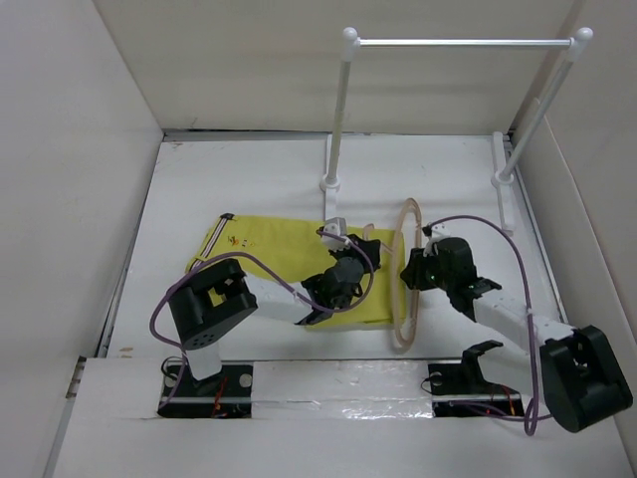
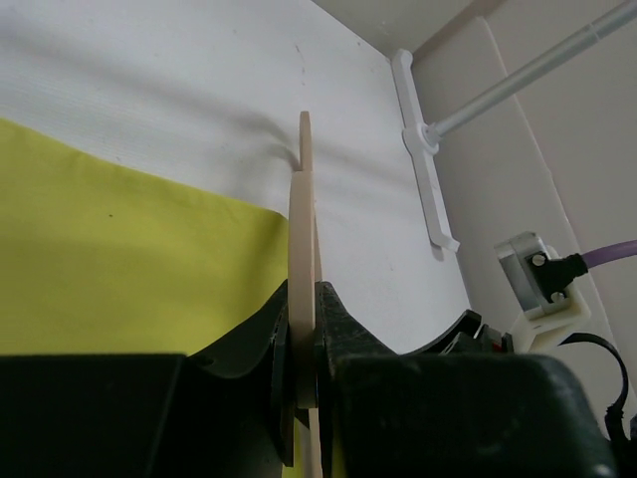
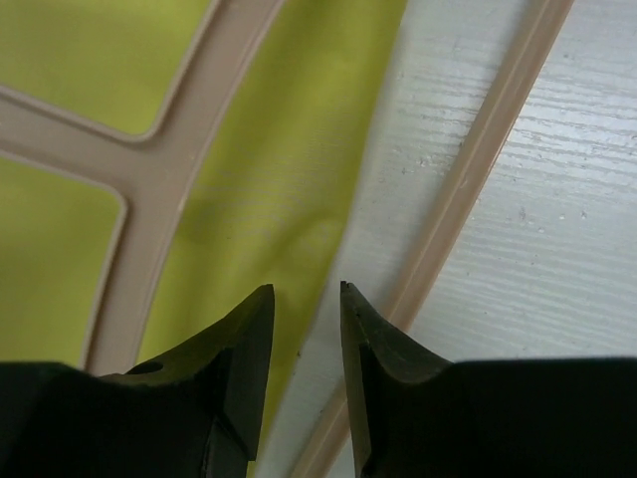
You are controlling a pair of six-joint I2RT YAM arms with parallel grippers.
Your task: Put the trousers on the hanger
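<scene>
Trousers (image 1: pixel 264 249) lay flat on white surface (image 1: pixel 199 189), long axis left-right, striped waistband at left. Pale walls around; white rail stand (image 1: pixel 458 42) at far side. Hanger (image 2: pixel 303 229) stood on edge at trousers' right edge. My left gripper (image 2: pixel 305 344) pinched hanger. My right gripper (image 3: pixel 306 319) hung just above it, jaws slightly apart, holding nothing.

- Left arm (image 1: pixel 271 297): runs from its base at lower left toward frame centre, forearm low and near horizontal.
- Left tool (image 2: pixel 304 304): fingers clamped on both faces of the hanger (image 2: pixel 303 199), which is held edge-on.
- Right arm (image 1: pixel 503 311): reaches from lower right, up and left toward centre.
- Right tool (image 3: pixel 307 295): jaws parted by a narrow gap, tips free.
</scene>
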